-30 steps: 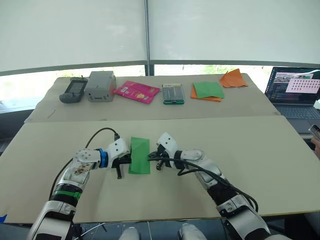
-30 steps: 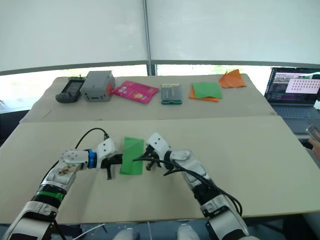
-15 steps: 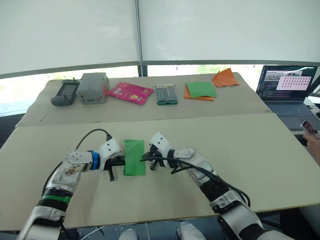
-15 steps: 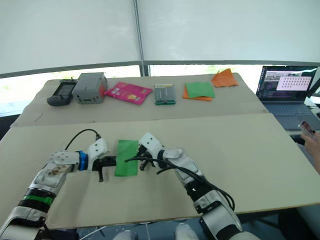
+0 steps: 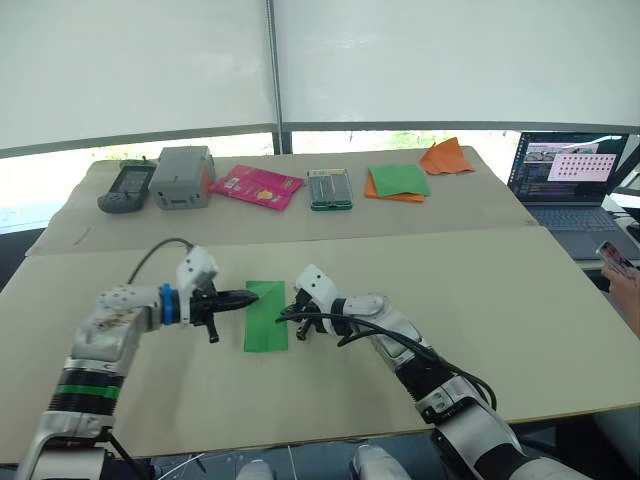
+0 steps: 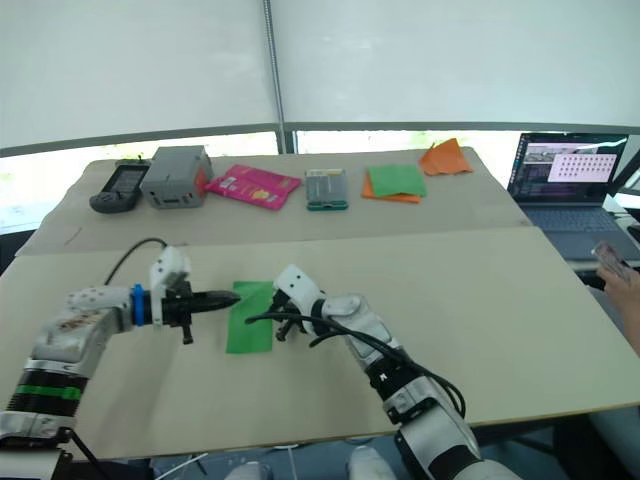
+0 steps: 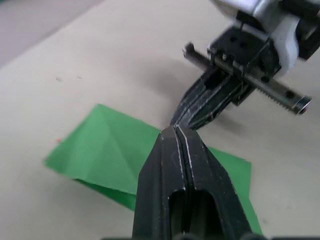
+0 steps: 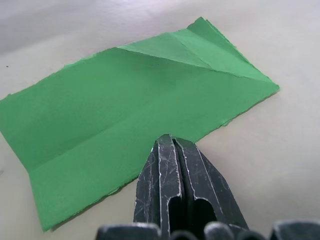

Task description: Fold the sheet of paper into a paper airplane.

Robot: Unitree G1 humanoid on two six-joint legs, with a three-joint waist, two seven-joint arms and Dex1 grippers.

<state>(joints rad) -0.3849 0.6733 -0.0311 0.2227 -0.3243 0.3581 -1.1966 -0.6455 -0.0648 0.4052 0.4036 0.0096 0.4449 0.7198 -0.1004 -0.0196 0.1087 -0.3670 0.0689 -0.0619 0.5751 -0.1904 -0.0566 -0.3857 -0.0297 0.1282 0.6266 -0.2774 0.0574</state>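
Paper [image 5: 266,315] lies folded on the counter [image 5: 520,300] between the closed, empty left hand [image 5: 252,298] and right hand [image 5: 283,314].

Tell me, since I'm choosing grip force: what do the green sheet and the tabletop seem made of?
The sheet of paper looks like thin matte paper: sharp creases, slightly ragged edges. The table appears to be matte beige board, possibly cardboard or laminate; its look leaves that open.

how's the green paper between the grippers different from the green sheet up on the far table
The sheet of paper is a narrow folded strip lying straight on the near table; the green sheet on the far table looks wider and squarer. The near one lies on bare tabletop, the far one on orange paper. The near one lies between the two grippers; the far one lies beyond them. Both are bright green and flat.
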